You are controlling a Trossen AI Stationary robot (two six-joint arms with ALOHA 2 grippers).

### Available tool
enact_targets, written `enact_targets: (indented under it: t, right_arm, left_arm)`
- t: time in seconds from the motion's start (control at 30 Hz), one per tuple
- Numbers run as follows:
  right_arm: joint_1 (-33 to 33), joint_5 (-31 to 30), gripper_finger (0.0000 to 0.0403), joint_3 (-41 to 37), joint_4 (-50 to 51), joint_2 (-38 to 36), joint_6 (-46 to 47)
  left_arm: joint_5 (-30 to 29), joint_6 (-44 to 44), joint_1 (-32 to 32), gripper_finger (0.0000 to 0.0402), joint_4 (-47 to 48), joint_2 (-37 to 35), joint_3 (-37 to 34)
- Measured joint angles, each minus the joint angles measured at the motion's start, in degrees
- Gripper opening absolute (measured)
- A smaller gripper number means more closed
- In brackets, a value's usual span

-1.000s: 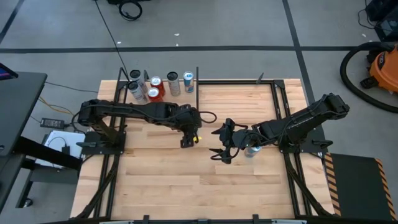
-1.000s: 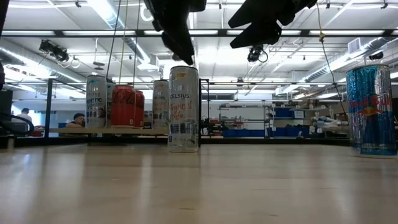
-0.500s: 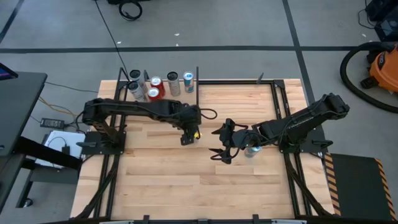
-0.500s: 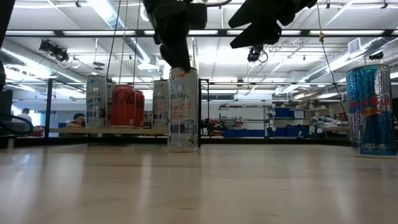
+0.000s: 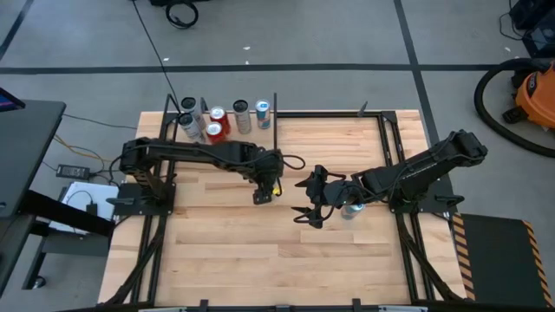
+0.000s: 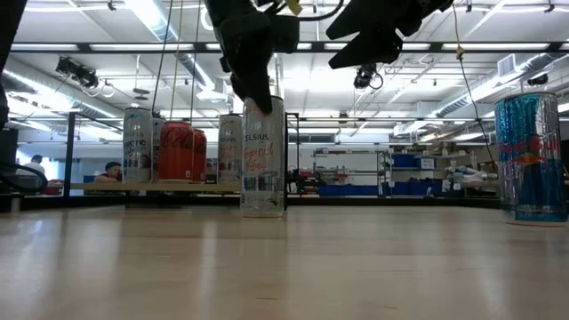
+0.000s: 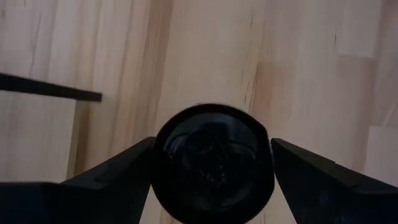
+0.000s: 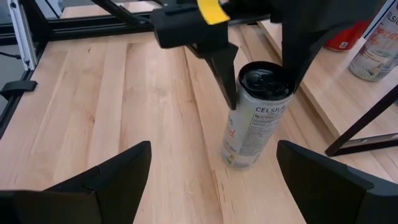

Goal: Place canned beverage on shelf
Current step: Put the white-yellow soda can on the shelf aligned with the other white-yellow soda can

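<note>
Left tool (image 6: 253, 89) has dropped over the last second: low view had its fingers above the Celsius can (image 6: 262, 156) a second ago, now they straddle the can's top, one finger down each side of the rim. So the approach is done and we're at the grasp step; the can hasn't lifted, it stands upright on the desk (image 5: 260, 251), base flat on the wood. Tool state: spread wider than the can. Left wrist view shows the can's dark lid (image 7: 213, 163) centred between the two fingers (image 7: 118, 171), with the fingers close to the rim on both sides, and I can't confirm they touch it. Right wrist view agrees, fingers flank the lid, nothing clamped. It holds nothing as far as I can see. Shelf (image 5: 227, 130) is at the far left corner of the desk, already carrying several cans (image 5: 212, 124), including a red one; the Celsius can is near it but clearly off it, on the open desk. Next, by my read: close on the can, lift, carry back to the shelf, pick a gap among the cans there. Right tool (image 5: 310, 201) hangs mid-desk, fingers wide apart, empty; a blue Red Bull can (image 6: 531, 156) stands under that arm, untouched.
</note>
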State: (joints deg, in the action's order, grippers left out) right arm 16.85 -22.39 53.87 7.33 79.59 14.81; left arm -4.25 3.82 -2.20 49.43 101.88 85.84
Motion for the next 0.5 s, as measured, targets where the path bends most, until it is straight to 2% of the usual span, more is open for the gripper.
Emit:
enact_targets:
  t: [0.27, 0.5]
  right_arm:
    - [0.0, 0.0, 0.0357, 0.0, 0.0, 0.0, 0.0]
    - [0.0, 0.0, 0.0357, 0.0, 0.0, 0.0, 0.0]
  left_arm:
    - [0.0, -0.6, 0.0, 0.0309, -1.1, 0.6, 0.0]
    - [0.0, -0.4, 0.0, 0.026, -0.9, 0.6, 0.0]
